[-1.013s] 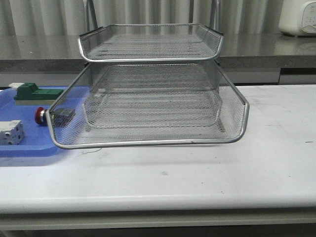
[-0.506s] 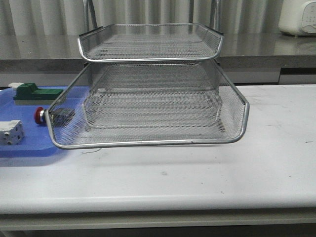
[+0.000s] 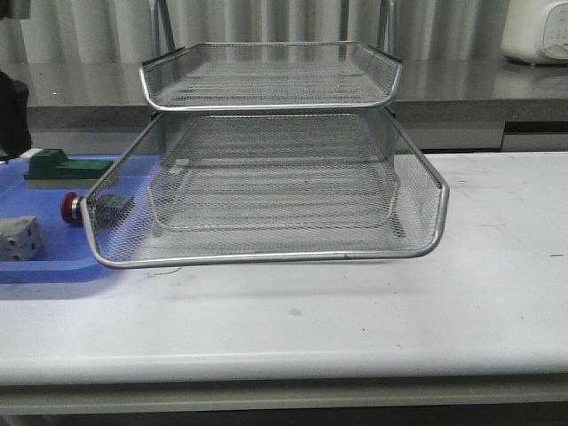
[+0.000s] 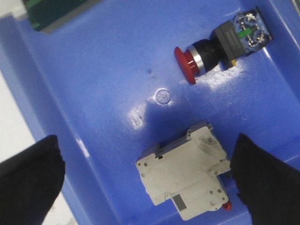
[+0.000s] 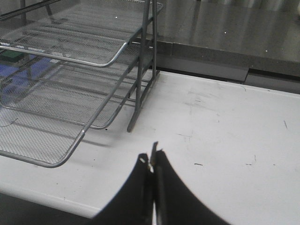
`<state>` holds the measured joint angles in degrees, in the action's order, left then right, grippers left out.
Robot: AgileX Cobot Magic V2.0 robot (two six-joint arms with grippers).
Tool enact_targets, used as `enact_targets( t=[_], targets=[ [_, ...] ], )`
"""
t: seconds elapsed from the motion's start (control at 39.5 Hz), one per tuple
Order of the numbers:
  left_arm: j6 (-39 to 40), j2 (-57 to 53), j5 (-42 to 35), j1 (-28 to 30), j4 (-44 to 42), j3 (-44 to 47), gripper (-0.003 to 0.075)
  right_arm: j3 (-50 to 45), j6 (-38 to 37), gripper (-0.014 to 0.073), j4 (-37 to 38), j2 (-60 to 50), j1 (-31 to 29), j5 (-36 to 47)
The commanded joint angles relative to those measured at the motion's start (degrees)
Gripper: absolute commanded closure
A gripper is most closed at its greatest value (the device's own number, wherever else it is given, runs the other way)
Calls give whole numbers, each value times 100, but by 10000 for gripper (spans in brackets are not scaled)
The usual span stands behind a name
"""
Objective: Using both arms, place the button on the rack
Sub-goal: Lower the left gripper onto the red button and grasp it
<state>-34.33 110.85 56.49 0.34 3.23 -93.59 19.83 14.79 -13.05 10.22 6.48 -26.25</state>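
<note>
Left wrist view shows the left gripper [image 4: 145, 187] spread wide over the blue tray [image 4: 108, 84], its dark fingers [image 4: 28, 180] flanking a white breaker block [image 4: 185, 176] without touching it, while the button [image 4: 206, 51] lies on its side on the tray floor just beyond, red head toward the tray's middle. Right gripper [image 5: 152, 161] hangs pressed together and empty above the white worktop [image 5: 220, 126], near the rack [image 5: 70, 61]. Seen from the front, the button [image 3: 71, 208] sits just beside the rack's lowest tier, partly behind its mesh.
</note>
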Motion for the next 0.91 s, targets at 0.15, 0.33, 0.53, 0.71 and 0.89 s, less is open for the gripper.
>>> enact_targets(
  t=[0.15,0.33,0.53,0.71,0.89],
  targets=[
    [-321,763,686,-324,169,-1260,41,129,2,704,-26,66,-8,473],
    [-349,1294,725,-600,147,-1736,41,129,2,704,-26,66,-8,473],
    [-386,1681,804,-723,165,-2056,41,129,2,704,-26,66,-8,473],
    [-481,1849,778,-819,165,-2105,41,129,2,704,-26,66,-8,473],
    [-492,1924,539,-844,165,-2105,41,129,2,704,-26,66,-8,473]
  ],
)
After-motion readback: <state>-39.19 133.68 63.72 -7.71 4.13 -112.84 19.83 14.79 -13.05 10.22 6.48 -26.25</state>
